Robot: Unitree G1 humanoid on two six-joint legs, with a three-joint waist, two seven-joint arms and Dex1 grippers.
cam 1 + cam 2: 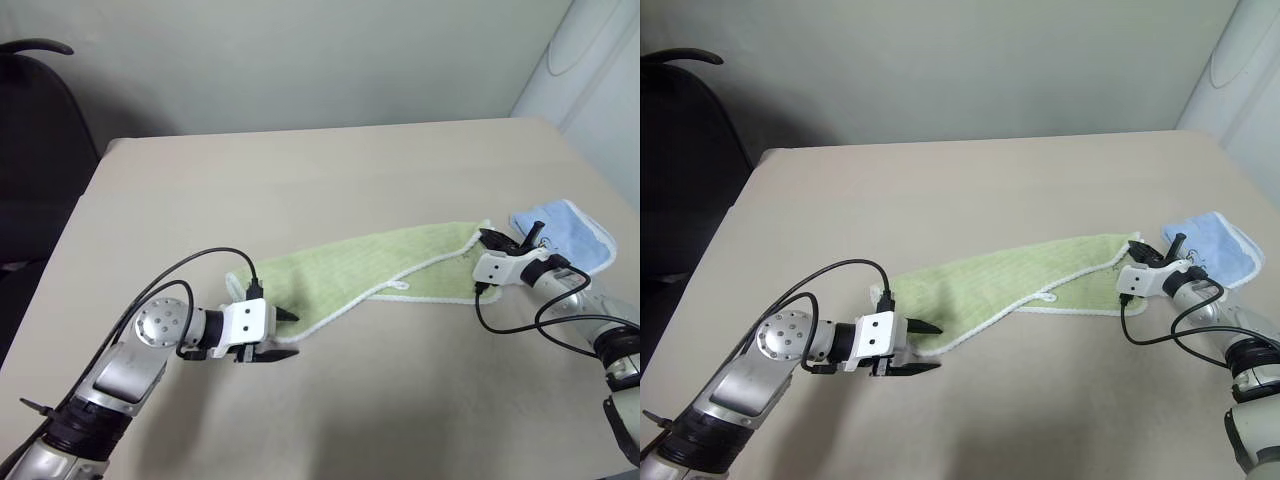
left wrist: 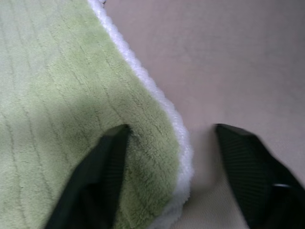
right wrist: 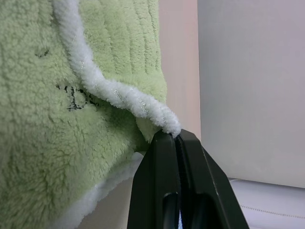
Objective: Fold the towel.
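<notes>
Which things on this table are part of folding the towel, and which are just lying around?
Part of the job:
- towel
- left tool, open around one towel corner
- right tool, shut on the far corner

Lying about:
- blue cloth
- black chair

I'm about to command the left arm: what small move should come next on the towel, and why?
Probably close the left end effector. It is open and straddles the towel corner, one finger on the cloth and the other on the table past the white edging. The right end effector is shut on the far corner.

Beige table (image 1: 330, 160): towel (image 1: 360, 270), blue cloth (image 1: 570, 232) lying, seemingly apart.
</notes>
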